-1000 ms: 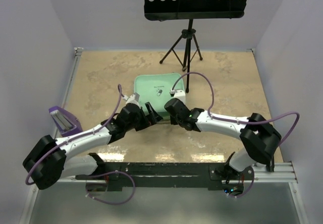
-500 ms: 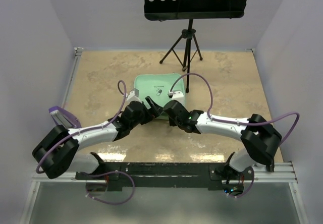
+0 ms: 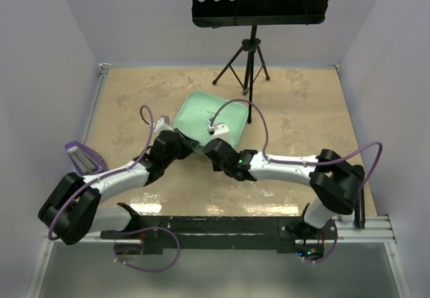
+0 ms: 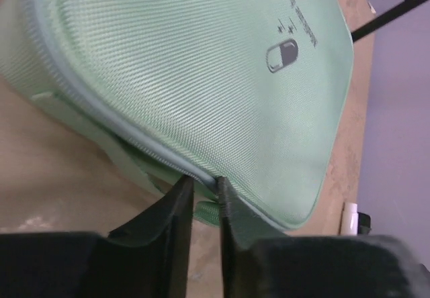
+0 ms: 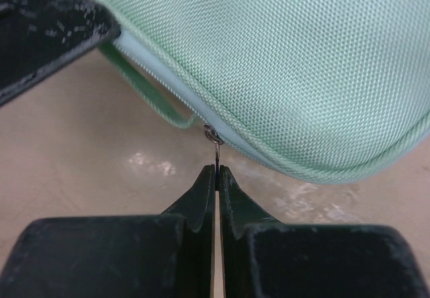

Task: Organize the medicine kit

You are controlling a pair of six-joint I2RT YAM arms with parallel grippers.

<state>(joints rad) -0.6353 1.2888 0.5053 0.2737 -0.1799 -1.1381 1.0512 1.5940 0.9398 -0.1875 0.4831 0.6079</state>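
left gripper (image 4: 201, 185) is pinching the kit (image 4: 201, 63) at its 6 o'clock seam. right gripper (image 5: 216, 170) is clamping the zipper pull (image 5: 214, 135).

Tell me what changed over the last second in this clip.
The mint-green woven-fabric zippered case turned clockwise in the top view and now lies skewed. Both arms swung leftward with it. The left gripper has its jaws pinched on the case's near edge; the right gripper has its jaws shut on the small metal zipper pull. The purple holder and black music stand stayed put.
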